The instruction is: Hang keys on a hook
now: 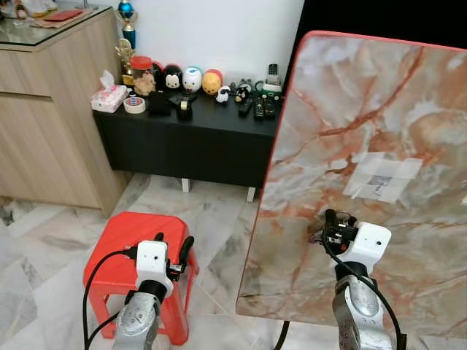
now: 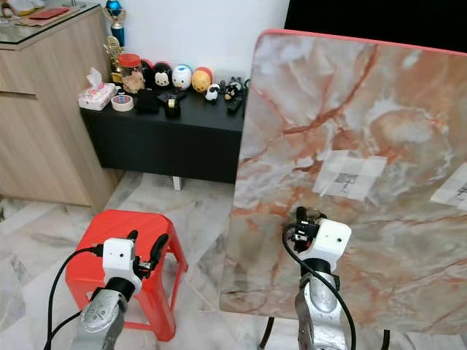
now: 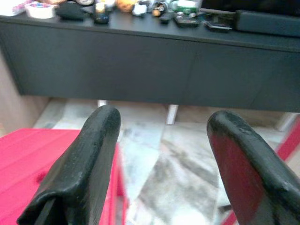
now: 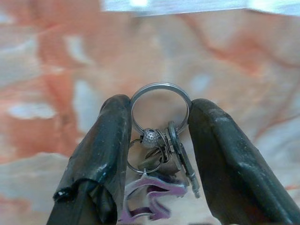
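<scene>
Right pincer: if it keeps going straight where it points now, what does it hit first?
Most likely the marble-patterned board. The right pincer, shut on the key ring, faces its surface; the gap is unclear.

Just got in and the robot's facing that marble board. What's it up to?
The right gripper holds a bunch of keys by the ring, raised in front of the upright marble board. A taped patch sits higher up on the board; no hook can be made out. The left gripper is open and idle over the red stool.

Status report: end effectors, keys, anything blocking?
Right end effector shut on key ring, facing marble board. Left end effector open, idle over red stool. Nothing blocking.
</scene>
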`<state>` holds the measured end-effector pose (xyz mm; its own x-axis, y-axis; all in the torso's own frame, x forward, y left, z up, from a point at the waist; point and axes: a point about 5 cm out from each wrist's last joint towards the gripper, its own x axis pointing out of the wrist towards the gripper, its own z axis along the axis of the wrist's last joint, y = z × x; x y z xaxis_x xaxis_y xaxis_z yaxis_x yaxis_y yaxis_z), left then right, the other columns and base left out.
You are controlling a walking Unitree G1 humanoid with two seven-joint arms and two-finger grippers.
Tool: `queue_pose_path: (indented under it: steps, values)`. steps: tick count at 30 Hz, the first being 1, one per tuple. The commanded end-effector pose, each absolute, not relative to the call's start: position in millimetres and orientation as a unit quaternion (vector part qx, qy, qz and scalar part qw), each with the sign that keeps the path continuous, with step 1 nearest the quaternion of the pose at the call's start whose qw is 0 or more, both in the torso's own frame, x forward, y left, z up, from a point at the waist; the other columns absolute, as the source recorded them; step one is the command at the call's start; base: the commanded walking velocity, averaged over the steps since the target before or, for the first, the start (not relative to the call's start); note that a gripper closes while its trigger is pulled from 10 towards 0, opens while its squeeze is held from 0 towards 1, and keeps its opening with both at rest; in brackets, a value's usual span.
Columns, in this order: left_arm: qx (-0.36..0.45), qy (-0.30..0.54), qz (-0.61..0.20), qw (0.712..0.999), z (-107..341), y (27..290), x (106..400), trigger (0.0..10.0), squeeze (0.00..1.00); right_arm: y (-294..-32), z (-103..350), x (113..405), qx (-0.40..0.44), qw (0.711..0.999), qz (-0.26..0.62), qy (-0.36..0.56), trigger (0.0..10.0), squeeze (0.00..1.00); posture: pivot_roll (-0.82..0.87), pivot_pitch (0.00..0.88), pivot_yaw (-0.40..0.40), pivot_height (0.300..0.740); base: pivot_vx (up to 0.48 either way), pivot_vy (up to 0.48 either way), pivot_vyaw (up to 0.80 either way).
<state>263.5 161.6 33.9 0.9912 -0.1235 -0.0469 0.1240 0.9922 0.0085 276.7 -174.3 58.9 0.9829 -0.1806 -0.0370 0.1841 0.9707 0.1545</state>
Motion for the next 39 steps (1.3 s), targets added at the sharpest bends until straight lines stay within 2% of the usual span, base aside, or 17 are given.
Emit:
queue_pose_path:
  steps: [1, 8, 14, 39]
  values:
    - [0.017, 0.027, -0.062, 0.998, 32.5, 164.1, 262.7, 10.0, 0.00, -174.7, 65.8, 278.2, 0.081, 0.992, -0.092, -0.003, 10.0, 0.00, 0.02, 0.019, -0.113, 0.740, 0.000, 0.000, 0.00]
    - [0.021, 0.026, -0.065, 0.997, 32.5, 163.0, 262.6, 10.0, 0.00, -174.8, 65.4, 277.7, 0.081, 0.992, -0.093, -0.002, 10.0, 0.00, 0.02, 0.019, -0.113, 0.740, 0.000, 0.000, 0.00]
    - [0.023, 0.025, -0.065, 0.997, 32.8, 162.9, 262.8, 10.0, 0.00, -174.7, 65.6, 277.5, 0.081, 0.992, -0.093, -0.001, 10.0, 0.00, 0.02, 0.024, -0.112, 0.740, 0.000, -0.456, 0.00]
    - [0.022, 0.025, -0.059, 0.998, 33.0, 164.8, 263.1, 10.0, 0.00, -177.9, 69.4, 276.6, 0.079, 0.992, -0.098, -0.008, 10.0, 0.00, 0.02, 0.024, -0.111, 0.740, 0.000, 0.000, 0.00]
